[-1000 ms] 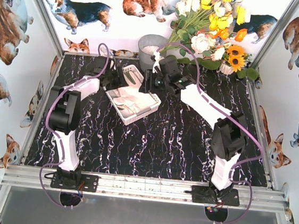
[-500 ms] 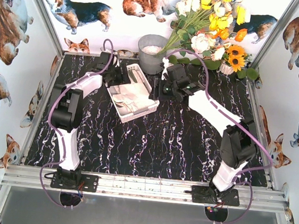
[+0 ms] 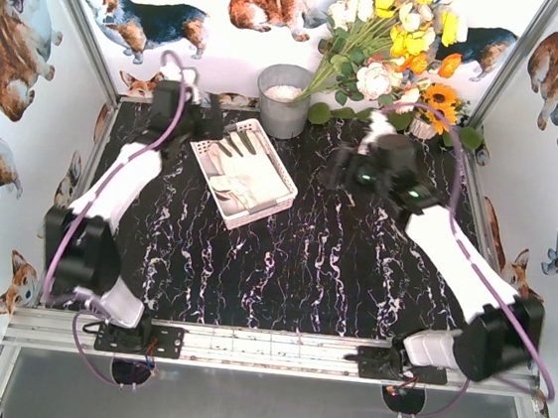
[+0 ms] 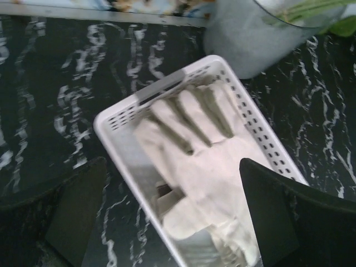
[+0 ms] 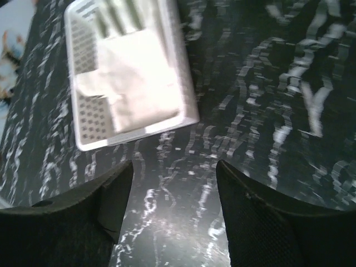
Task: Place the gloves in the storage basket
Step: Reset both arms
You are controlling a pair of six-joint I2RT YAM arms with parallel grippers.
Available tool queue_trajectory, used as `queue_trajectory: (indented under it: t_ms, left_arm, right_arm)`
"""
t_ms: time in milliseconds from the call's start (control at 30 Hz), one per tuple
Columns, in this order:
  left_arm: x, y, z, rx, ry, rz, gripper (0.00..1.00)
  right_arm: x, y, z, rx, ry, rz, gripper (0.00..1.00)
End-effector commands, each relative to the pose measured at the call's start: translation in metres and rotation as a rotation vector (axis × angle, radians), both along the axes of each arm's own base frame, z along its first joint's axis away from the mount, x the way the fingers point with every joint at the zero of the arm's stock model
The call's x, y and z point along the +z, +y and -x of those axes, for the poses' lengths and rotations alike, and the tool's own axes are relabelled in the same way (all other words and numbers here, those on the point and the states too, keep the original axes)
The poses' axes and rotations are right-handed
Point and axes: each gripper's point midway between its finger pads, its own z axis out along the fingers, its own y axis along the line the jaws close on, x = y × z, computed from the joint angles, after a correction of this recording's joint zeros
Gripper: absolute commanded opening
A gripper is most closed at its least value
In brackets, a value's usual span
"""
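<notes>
On the black marbled table (image 3: 353, 267), the gloves (image 4: 206, 150) lie in the basket (image 4: 111, 125) just below the wide-open, empty left claw (image 4: 175, 200) and ahead-left of the open, empty right claw (image 5: 173, 194), so I'd lift both straight up, snagging nothing.

white rectangular slotted basket (image 4: 114, 119) of smooth, faintly shiny plastic. cream woven-cloth gloves (image 4: 206, 150), soft and matt, with dull grey patches. black white-veined marble-look tabletop (image 3: 333, 265), smooth and glossy. round grey metal bucket (image 3: 282, 100), matt. silver metal rail (image 3: 264, 349), brushed and scuffed.
</notes>
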Motion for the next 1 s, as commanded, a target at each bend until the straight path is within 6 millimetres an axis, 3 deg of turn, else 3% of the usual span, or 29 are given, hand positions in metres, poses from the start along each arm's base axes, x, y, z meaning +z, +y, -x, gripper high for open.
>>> queue_trajectory:
  t_ms: [0,200,233,333,433,533,633,733,833,900,967]
  left_arm:
    - [-0.013,0.067,0.025,0.21,-0.016,-0.057,1.0]
    - [-0.037,0.151,0.064,0.478,-0.162,-0.063,1.0]
    - [-0.051,0.157,0.074,0.508,-0.172,-0.077,1.0]
    - [-0.061,0.162,0.089,0.532,-0.245,-0.101,1.0]
    - [-0.07,0.166,0.102,0.545,-0.314,-0.15,1.0]
    - [-0.077,0.157,0.111,0.5,-0.374,-0.227,1.0]
    - [-0.085,0.147,0.114,0.438,-0.384,-0.323,1.0]
    - [-0.096,0.136,0.109,0.363,-0.369,-0.351,1.0]
    - [-0.11,0.126,0.102,0.293,-0.36,-0.357,1.0]
    - [-0.121,0.119,0.102,0.246,-0.377,-0.359,1.0]
    - [-0.13,0.124,0.104,0.286,-0.39,-0.37,1.0]
  right_arm:
    - [-0.003,-0.072,-0.007,-0.209,-0.056,-0.014,0.63]
    - [-0.052,-0.181,-0.016,-0.443,-0.122,0.072,0.72]
    - [-0.063,-0.196,-0.017,-0.486,-0.129,0.096,0.73]
    - [-0.09,-0.222,-0.016,-0.575,-0.15,0.182,0.76]
    - [-0.113,-0.229,-0.01,-0.579,-0.182,0.241,0.78]
    - [-0.133,-0.239,-0.003,-0.609,-0.225,0.288,0.79]
    - [-0.137,-0.241,-0.005,-0.601,-0.329,0.312,0.8]
    - [-0.136,-0.233,-0.014,-0.544,-0.362,0.312,0.82]
    - [-0.157,-0.22,-0.025,-0.449,-0.329,0.324,0.85]
    - [-0.16,-0.205,-0.029,-0.401,-0.428,0.354,0.91]
    - [-0.161,-0.204,-0.026,-0.385,-0.393,0.367,0.91]
